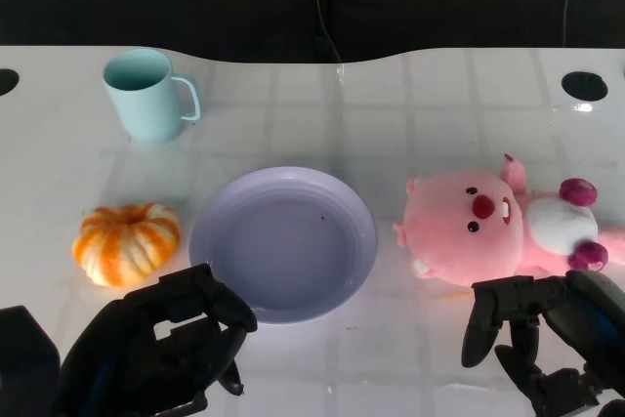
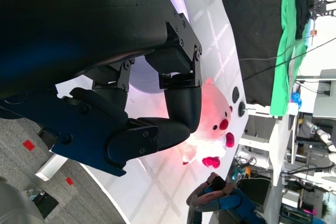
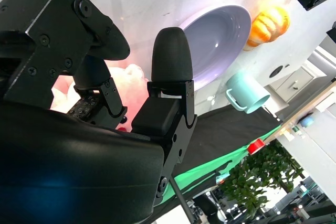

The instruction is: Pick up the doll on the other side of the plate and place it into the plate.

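Observation:
A pink plush doll (image 1: 488,227) lies on the white table, to the right of the empty lavender plate (image 1: 283,241) and just apart from its rim. My right hand (image 1: 547,344) hovers just in front of the doll with its fingers apart, holding nothing and not touching it. Near the plate's front left edge, my left hand (image 1: 161,349) is curled in on nothing. The right wrist view looks past my right hand (image 3: 105,103) to the doll (image 3: 126,82) and the plate (image 3: 220,40). The left wrist view shows my left hand (image 2: 121,51), the doll (image 2: 215,114) and the plate (image 2: 140,80).
An orange and white toy pumpkin (image 1: 127,241) sits left of the plate. A teal mug (image 1: 151,95) stands at the back left. The pumpkin (image 3: 268,24) and mug (image 3: 247,93) also show in the right wrist view. The table's far edge meets a dark backdrop.

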### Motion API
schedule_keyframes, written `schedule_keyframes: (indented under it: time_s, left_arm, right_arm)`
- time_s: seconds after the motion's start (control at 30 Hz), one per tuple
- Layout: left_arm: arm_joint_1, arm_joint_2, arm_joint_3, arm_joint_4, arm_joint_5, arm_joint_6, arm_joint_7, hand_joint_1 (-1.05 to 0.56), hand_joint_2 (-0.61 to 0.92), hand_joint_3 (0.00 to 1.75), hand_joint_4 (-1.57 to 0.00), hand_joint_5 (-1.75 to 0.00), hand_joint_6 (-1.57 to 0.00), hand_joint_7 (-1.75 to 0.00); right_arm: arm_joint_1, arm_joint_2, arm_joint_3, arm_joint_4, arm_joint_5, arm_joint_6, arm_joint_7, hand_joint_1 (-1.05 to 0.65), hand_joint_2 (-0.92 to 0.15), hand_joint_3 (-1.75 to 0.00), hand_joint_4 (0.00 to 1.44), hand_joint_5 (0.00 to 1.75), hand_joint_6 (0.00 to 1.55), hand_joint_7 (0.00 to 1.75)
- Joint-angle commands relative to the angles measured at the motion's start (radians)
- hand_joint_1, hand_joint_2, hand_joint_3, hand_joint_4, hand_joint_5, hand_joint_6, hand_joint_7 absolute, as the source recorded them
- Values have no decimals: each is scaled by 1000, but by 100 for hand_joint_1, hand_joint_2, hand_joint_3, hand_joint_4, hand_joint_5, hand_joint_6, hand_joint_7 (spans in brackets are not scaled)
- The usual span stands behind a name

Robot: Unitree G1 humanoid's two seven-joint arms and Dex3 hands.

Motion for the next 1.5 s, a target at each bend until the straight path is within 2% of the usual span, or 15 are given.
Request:
schedule_keyframes:
  time_s: [0.03, 0.8, 0.97, 1.03, 1.2, 1.3, 1.37, 1.43, 1.5]
  left_arm:
    - [3, 10, 8, -5, 2, -4, 3, -41, 80, 69, -63, -175, -70, -132]
    - [4, 9, 7, -11, 8, 1, 10, -41, 80, 67, -63, -175, -69, -133]
    - [2, 10, 8, -7, 5, -3, 5, -40, 80, 68, -63, -175, -69, -134]
    - [0, 11, 7, -2, 7, -11, 0, -40, 81, 69, -63, -175, -68, -134]
    - [-4, 9, 4, 4, 13, -12, 4, -41, 81, 68, -63, -175, -68, -134]
    - [-11, 8, 3, 10, 15, -9, 8, -41, 81, 68, -63, -175, -69, -133]
    - [-14, 7, 4, 16, 15, -12, 6, -40, 81, 68, -63, -175, -69, -133]
    - [-18, 8, 6, 23, 13, -14, 3, -40, 80, 68, -62, -175, -69, -133]
    - [-20, 8, 8, 28, 12, -15, 2, -41, 80, 68, -62, -175, -69, -133]
  right_arm:
    - [-7, -17, -11, 4, 2, -5, -9, 9, -21, -147, 97, 157, 96, 114]
    - [-7, -17, -7, 0, -3, -6, -8, 9, -19, -148, 97, 158, 96, 115]
    - [-5, -7, -11, -7, 2, 23, -8, 8, -20, -147, 95, 159, 94, 114]
    - [1, 7, -15, -25, 11, 58, -9, 6, -24, -142, 92, 156, 89, 111]
    - [6, 30, -21, -63, 19, 120, -16, 8, -32, -124, 85, 143, 82, 106]
    - [7, 63, -22, -146, -11, 252, -19, -10, -58, -64, 67, 112, 60, 78]
    - [5, 83, -20, -198, -26, 342, -12, -20, -76, -32, 59, 102, 51, 60]
    - [-4, 99, -14, -243, -45, 428, -6, -32, -87, -12, 48, 93, 41, 44]
    - [-15, 107, -7, -278, -71, 502, -1, -40, -90, -7, 41, 89, 34, 38]
